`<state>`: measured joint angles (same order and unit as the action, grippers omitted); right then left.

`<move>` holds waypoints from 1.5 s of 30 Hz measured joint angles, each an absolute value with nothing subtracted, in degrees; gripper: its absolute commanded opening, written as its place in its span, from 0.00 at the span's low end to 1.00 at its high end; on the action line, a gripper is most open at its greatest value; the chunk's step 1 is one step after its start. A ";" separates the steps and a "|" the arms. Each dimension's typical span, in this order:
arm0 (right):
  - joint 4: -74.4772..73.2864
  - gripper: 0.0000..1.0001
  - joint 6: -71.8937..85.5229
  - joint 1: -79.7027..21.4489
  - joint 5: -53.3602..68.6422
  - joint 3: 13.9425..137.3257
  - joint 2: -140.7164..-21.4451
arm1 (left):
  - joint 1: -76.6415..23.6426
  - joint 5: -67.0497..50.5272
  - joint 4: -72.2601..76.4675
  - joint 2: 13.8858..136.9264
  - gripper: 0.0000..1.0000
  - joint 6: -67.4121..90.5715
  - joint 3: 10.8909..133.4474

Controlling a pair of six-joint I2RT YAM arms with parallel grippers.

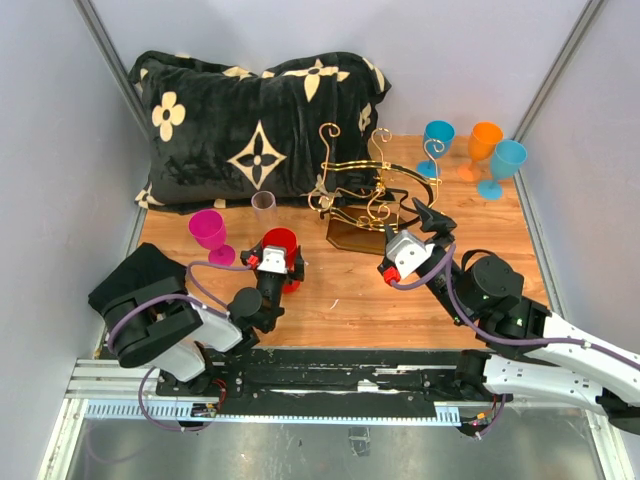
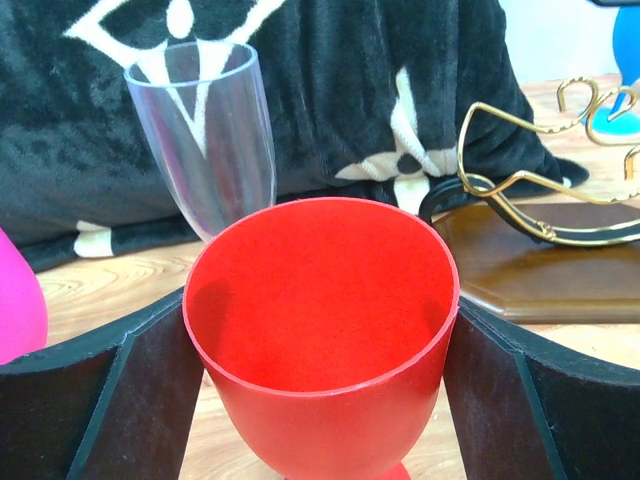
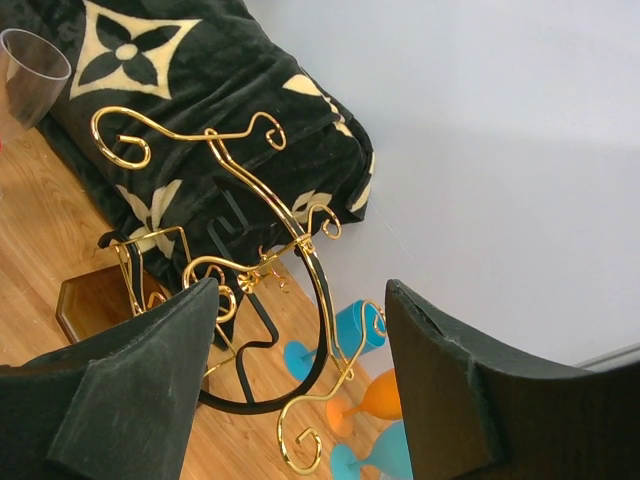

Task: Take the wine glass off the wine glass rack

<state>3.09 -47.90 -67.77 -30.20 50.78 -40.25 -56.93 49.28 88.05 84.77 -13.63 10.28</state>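
Note:
The gold wire wine glass rack (image 1: 360,190) stands on its dark brown base (image 1: 352,236) at mid table, in front of the pillow. No glass hangs on it. My left gripper (image 1: 280,260) is shut on a red wine glass (image 1: 280,243) that stands upright on the wood, left of the rack. In the left wrist view the fingers (image 2: 130,390) press both sides of the red bowl (image 2: 320,270). My right gripper (image 1: 430,218) is open and empty, just right of the rack. In the right wrist view the rack's scrolls (image 3: 300,243) show between its fingers.
A black flowered pillow (image 1: 250,120) lies behind the rack. A magenta glass (image 1: 208,230) and a clear glass (image 1: 264,205) stand left of the red one. Blue (image 1: 437,140), orange (image 1: 484,142) and light blue (image 1: 505,160) glasses stand at the back right. Grey walls close both sides.

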 measured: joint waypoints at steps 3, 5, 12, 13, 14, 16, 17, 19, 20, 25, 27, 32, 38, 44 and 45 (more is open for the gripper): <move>3.05 0.68 -47.88 -67.48 -30.24 50.78 -40.32 | -57.17 49.98 88.16 86.72 0.88 -13.91 10.52; 3.03 0.68 -47.86 -67.44 -30.22 50.78 -40.34 | -57.32 50.48 88.53 88.44 0.89 -14.57 11.11; 1.37 0.67 -47.88 -67.02 -30.24 50.81 -40.38 | -57.65 52.90 88.18 92.25 1.00 -15.07 13.39; 1.19 0.67 -47.88 -67.02 -30.22 50.81 -40.34 | -57.69 53.12 88.20 92.25 1.00 -15.00 13.39; 0.99 0.67 -47.86 -67.02 -30.24 50.81 -40.21 | -57.89 53.36 88.23 92.20 1.00 -15.03 13.41; 0.78 0.67 -47.81 -67.00 -30.26 50.81 -39.90 | -58.24 53.54 88.23 92.16 1.00 -15.38 13.41; 0.69 0.66 -47.77 -66.94 -30.26 50.81 -39.75 | -58.37 53.60 88.20 92.07 1.00 -15.64 13.41; 0.54 0.67 -47.70 -66.30 -30.28 50.81 -39.51 | -58.81 53.95 88.20 91.26 1.00 -16.45 13.41; 0.54 0.67 -47.64 -66.15 -30.28 50.81 -39.46 | -59.09 54.08 88.18 90.74 1.00 -16.73 13.41; 0.54 0.68 -47.31 -65.82 -30.50 50.81 -39.83 | -61.06 54.70 88.23 85.82 1.00 -19.11 13.26; 0.54 0.70 -47.20 -65.80 -30.50 50.81 -40.21 | -61.67 54.89 88.20 83.44 1.00 -20.21 12.71; -0.23 0.84 -44.21 -65.49 -32.73 51.40 -41.58 | -65.19 59.11 88.16 76.90 1.00 -26.13 11.86; -11.79 0.91 -27.99 -55.40 -34.46 62.02 -48.88 | -68.75 70.41 83.09 63.57 1.00 -30.00 16.25; -22.06 0.98 -11.00 -43.33 -27.86 68.58 -53.49 | -69.14 69.67 37.26 43.90 1.00 -9.19 33.95; -23.33 0.98 -8.88 -41.56 -26.39 69.21 -53.87 | -69.12 69.12 33.10 41.39 1.00 -7.16 35.42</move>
<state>-23.33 -8.88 -41.56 -26.39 69.21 -53.87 -69.12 69.12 33.10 41.39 -7.16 35.42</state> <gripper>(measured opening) 0.977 0.994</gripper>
